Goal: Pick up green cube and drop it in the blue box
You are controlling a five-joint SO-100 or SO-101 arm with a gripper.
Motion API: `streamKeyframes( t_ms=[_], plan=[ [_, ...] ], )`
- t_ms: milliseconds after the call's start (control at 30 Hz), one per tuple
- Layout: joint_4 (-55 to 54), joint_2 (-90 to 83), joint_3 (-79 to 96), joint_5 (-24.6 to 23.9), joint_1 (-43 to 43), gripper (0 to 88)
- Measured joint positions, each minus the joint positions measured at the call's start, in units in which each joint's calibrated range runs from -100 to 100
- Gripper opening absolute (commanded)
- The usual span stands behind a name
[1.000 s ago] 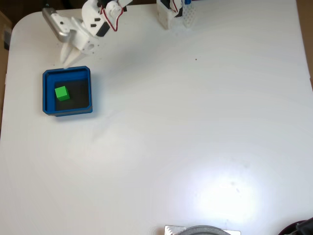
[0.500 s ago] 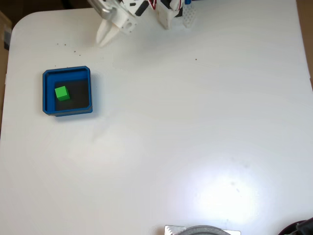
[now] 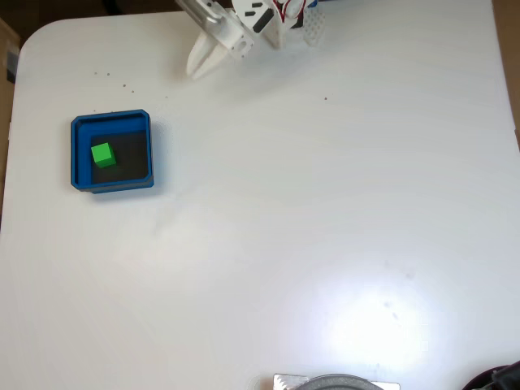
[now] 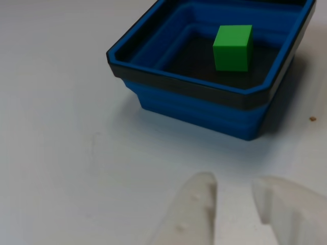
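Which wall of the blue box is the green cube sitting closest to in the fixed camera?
The green cube sits nearest the left wall of the blue box in the fixed view; more dark floor shows toward the right wall.

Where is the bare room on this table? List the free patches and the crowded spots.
Free: the wide white table right of the blue box, down to the grey object at the bottom edge. Crowded: the top edge around the gripper and arm base; the box holds the green cube.

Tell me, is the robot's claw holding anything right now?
No, nothing. The gripper has an empty gap between its fingers. The cube sits inside the box, apart from the gripper.
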Motion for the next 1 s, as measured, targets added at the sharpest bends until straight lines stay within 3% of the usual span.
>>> streamKeyframes(
  t_ms=[200,633,767,1000],
  plan=[
    [0.0,-9.7,5.9,0.0,0.0,1.2],
    [0.0,-10.3,6.0,0.0,-1.1,1.2],
    [0.0,-10.3,6.0,0.0,-9.7,1.2],
    [0.0,-10.3,6.0,0.0,-34.3,1.2]
  ],
)
